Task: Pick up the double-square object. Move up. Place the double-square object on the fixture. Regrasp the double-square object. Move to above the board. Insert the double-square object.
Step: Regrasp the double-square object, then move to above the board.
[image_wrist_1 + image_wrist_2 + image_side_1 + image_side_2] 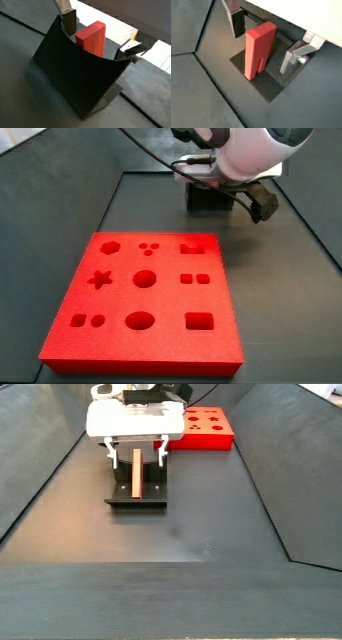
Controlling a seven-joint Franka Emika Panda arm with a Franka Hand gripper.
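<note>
Both wrist views: tool [268, 42] open astride the double-square object [259, 50], seemingly resting on the fixture [77, 75].

You see the gripper [264, 39] as two flat silver finger plates with dark pads [236, 22], a small screw showing on the plate at about three o'clock in a wrist view. In both side views its body [134, 420] is a white, rounded housing [251, 150], with a black cable [154, 150] curving off behind it.
</note>
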